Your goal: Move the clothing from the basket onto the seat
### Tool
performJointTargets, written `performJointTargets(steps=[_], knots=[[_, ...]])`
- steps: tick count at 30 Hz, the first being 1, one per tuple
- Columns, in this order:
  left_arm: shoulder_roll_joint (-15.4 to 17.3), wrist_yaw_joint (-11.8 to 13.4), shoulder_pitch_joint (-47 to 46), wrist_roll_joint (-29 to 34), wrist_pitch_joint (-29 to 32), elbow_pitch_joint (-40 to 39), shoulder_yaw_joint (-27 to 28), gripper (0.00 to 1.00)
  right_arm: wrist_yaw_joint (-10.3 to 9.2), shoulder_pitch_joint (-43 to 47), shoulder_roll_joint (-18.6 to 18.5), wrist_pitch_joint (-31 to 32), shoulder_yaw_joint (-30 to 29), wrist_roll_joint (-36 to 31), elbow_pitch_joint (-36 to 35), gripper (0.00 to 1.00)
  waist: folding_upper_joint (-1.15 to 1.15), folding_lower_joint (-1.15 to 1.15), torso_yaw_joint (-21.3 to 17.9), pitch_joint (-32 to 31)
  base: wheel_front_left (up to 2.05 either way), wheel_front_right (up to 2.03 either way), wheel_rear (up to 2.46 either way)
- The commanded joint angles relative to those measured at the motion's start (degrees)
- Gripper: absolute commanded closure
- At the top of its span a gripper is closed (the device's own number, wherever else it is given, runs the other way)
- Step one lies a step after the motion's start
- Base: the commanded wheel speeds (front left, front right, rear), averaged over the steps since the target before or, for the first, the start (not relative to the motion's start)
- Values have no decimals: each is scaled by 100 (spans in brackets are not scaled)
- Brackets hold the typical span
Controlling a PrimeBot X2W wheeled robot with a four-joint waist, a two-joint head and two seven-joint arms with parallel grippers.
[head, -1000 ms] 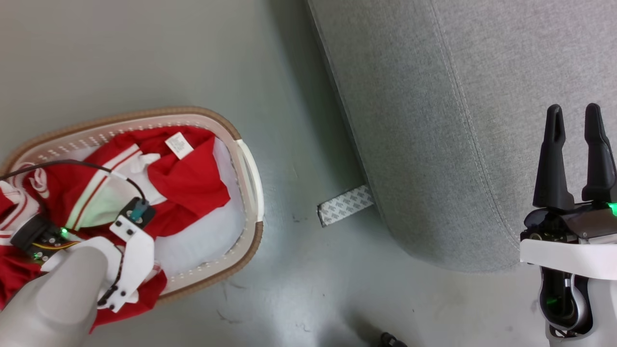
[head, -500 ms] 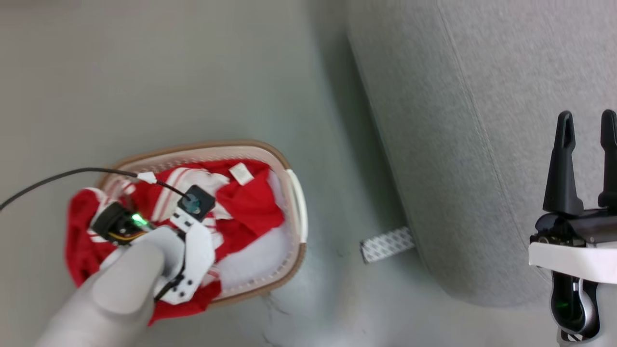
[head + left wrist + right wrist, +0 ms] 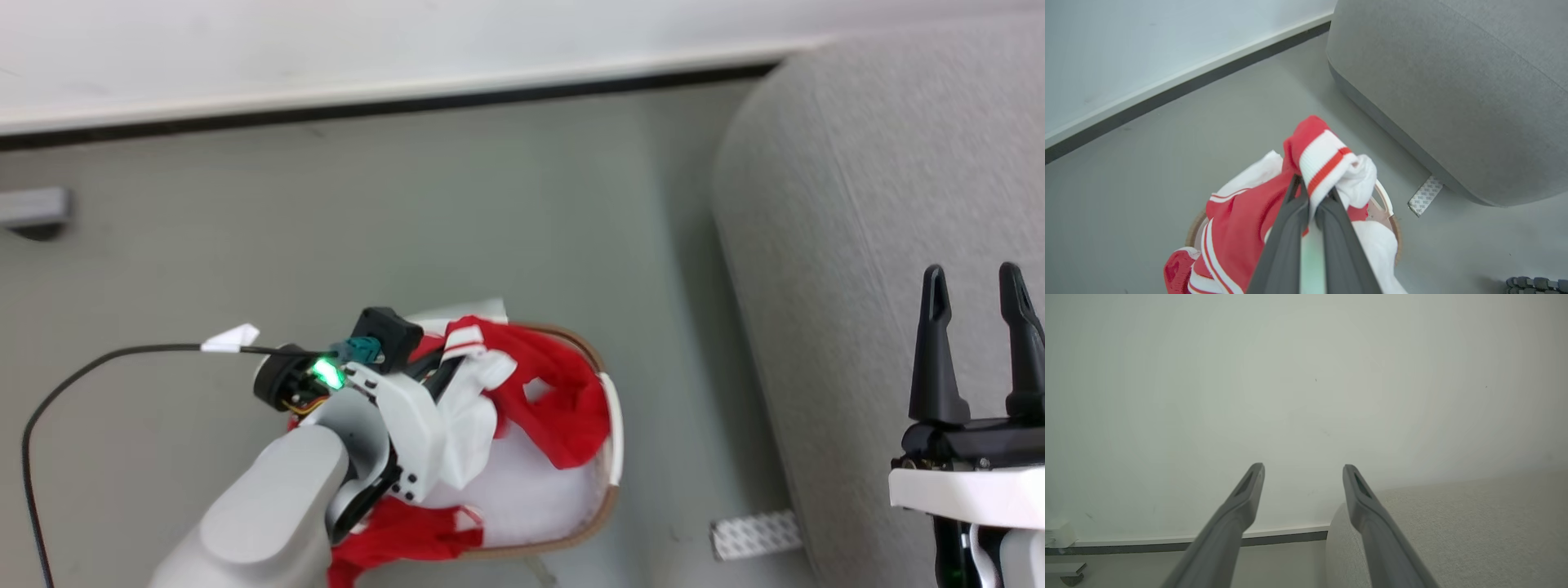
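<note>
**Red clothing held up over the basket**

A white wall [image 3: 326, 49] stands at the back, with a dark line along its bottom. Below it is the grey floor [image 3: 449, 229].

The big grey seat [image 3: 857, 245] is on the right side of the head view. It sits on the floor, near the basket but not touching it.

The basket [image 3: 611, 425] is on the floor to the left of the seat. White cloth shows inside it.

The clothing [image 3: 563, 408] is red with white stripes. Part of it is held up above the basket. The rest hangs down into the basket, and some of it spills over the near rim. None of it is on the seat.

The left end effector [image 3: 1312, 196] is above the basket. Its two fingers are pressed close and pinch a white band with a red stripe on the clothing.

The right end effector [image 3: 971, 273] is over the seat. Its fingers are spread apart with nothing between them.

A thin black cable [image 3: 82, 367] runs to the left wrist.

A small spotted strip [image 3: 755, 535] lies on the floor and pokes out from under the seat.
</note>
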Motion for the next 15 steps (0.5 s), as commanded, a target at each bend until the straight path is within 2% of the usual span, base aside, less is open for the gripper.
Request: performJointTargets(steps=[1, 6, 15], knots=[[51, 61, 111, -113, -60, -252, 56, 100, 17, 109, -22, 5, -14, -64, 40, 0, 0, 1, 416, -417, 0, 0, 0], [94, 298, 295, -311, -161, -1348, 312, 100, 17, 293, -18, 5, 51, -155, 109, 0, 0, 1, 670, -708, 0, 0, 0], [82, 639, 163, -742, -90, -3031, 818, 100, 17, 528, -19, 5, 319, -117, 263, 0, 0, 1, 845, -1179, 0, 0, 0]])
